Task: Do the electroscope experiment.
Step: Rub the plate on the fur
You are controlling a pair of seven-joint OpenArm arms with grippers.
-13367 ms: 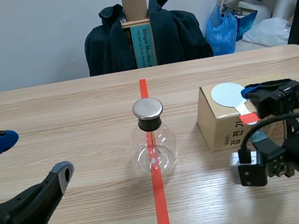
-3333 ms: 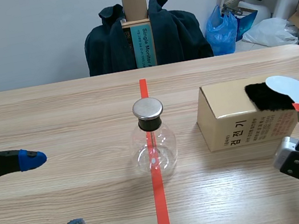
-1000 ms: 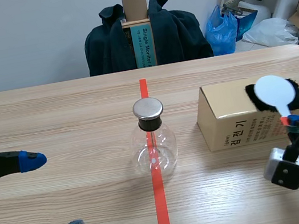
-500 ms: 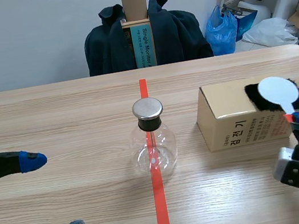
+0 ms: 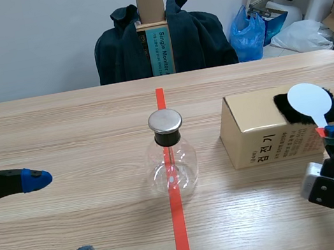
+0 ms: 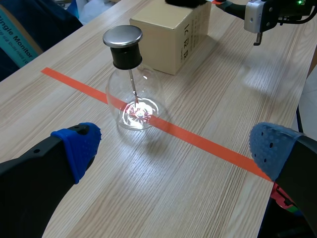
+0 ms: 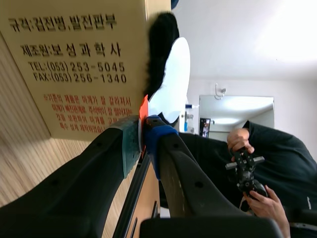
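Left gripper [image 5: 57,220]: fingers spread wide, nothing between them, raised over the near-left table. Electroscope flask [image 5: 170,158] stands at table centre on the red tape line [image 5: 181,239], long axis vertical, metal cap up, with a clear round bulb, black neck and thin rod inside. Cardboard box [image 5: 257,138] just right of it, black fur [image 5: 291,111] on its right end. I see the white disc paddle [image 5: 309,100] disc-up against the fur, its orange handle pinched in the right gripper [image 5: 331,132].
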